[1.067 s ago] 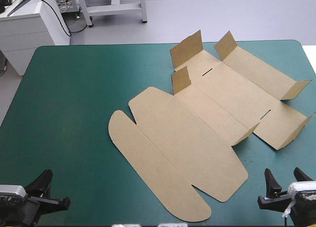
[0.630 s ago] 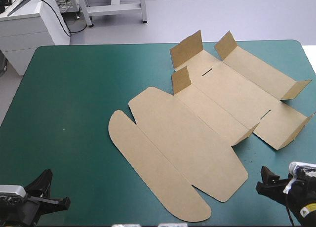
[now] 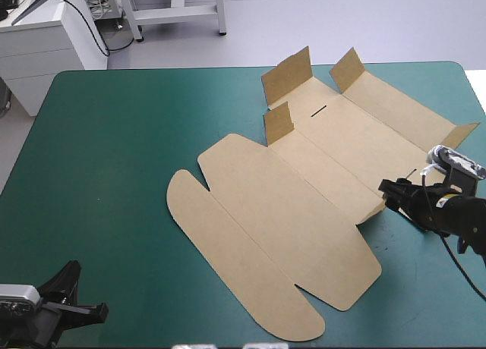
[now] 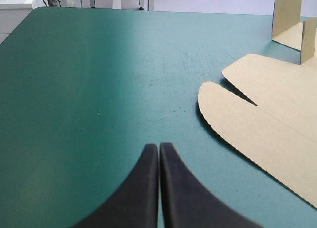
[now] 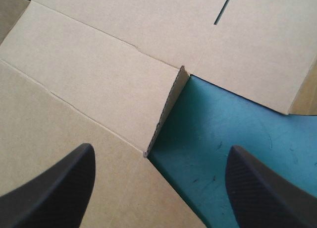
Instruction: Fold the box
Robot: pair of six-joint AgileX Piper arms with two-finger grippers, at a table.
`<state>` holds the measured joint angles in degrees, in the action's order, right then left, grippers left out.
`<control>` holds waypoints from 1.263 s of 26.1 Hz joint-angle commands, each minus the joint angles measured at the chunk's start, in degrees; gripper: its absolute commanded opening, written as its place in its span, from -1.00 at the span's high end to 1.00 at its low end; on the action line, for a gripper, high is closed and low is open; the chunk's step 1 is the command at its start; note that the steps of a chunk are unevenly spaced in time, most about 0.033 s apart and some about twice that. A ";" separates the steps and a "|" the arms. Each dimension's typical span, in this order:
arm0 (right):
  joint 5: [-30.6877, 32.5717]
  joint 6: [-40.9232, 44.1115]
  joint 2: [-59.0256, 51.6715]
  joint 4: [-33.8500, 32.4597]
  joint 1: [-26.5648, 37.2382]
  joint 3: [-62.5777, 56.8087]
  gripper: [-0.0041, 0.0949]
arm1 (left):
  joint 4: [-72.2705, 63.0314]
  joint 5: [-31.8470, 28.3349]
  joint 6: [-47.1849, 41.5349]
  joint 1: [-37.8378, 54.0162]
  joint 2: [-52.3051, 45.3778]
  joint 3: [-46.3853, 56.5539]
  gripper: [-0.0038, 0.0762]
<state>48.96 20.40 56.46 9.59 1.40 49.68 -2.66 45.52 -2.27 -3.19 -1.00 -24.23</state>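
Observation:
The brown box (image 3: 288, 212) lies as a flat cut sheet across the middle and right of the teal-green table, with several small flaps standing up at its far end. My right gripper (image 3: 389, 191) hovers open over the box's right side. A short raised flap (image 5: 168, 104) stands ahead between its fingers, where the board (image 5: 99, 79) meets the bare cover. My left gripper (image 3: 76, 287) rests shut near the table's front left corner. From the left gripper (image 4: 159, 146), the box's rounded lid flap (image 4: 267, 119) lies ahead and to the side, well apart.
The teal-green cover (image 3: 99, 152) stretches left of the box. The table's right edge (image 3: 480, 99) runs close behind the right arm. A white cabinet (image 3: 38, 38) stands beyond the far left corner.
My right gripper has travelled from the table's front right corner forward to the box's raised flap on the right side. The left arm and the box have not moved.

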 commanded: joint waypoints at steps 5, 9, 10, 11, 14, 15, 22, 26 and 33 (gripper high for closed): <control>-5.73 3.11 13.40 6.05 0.07 2.40 -0.45 | -0.34 -4.36 -0.19 -0.11 -0.36 -1.09 0.92; -7.81 9.29 18.26 6.05 0.07 2.40 -0.45 | -0.34 -4.36 -0.05 -0.11 -0.36 -1.09 0.92; -7.81 10.13 18.62 6.05 0.07 2.40 -0.44 | -0.34 -4.36 0.07 -0.11 -0.36 -1.09 0.92; -7.81 10.89 19.15 6.05 0.07 2.40 -0.42 | -0.34 -4.36 0.07 -0.11 -0.36 -1.09 0.92; -7.55 12.11 19.78 6.05 0.07 2.40 -0.15 | -0.34 -4.36 0.07 -0.11 -0.36 -1.09 0.92; -7.55 12.11 19.76 6.05 0.07 2.40 0.00 | -0.34 -4.36 0.07 -0.11 -0.36 -1.09 0.92; -8.05 11.91 19.76 6.13 0.07 2.40 0.92 | -0.34 -4.36 0.07 -0.11 -0.36 -1.09 0.92; -6.07 4.07 19.76 6.62 0.07 3.06 0.92 | -0.34 -4.36 0.07 -0.11 -0.36 -1.09 0.92; 2.08 -8.89 19.76 2.77 0.07 10.82 0.92 | -0.34 -4.36 0.07 -0.11 -0.36 -1.09 0.92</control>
<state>49.17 17.26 77.60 13.80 1.40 55.75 -2.66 45.45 -2.27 -3.19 -1.00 -24.23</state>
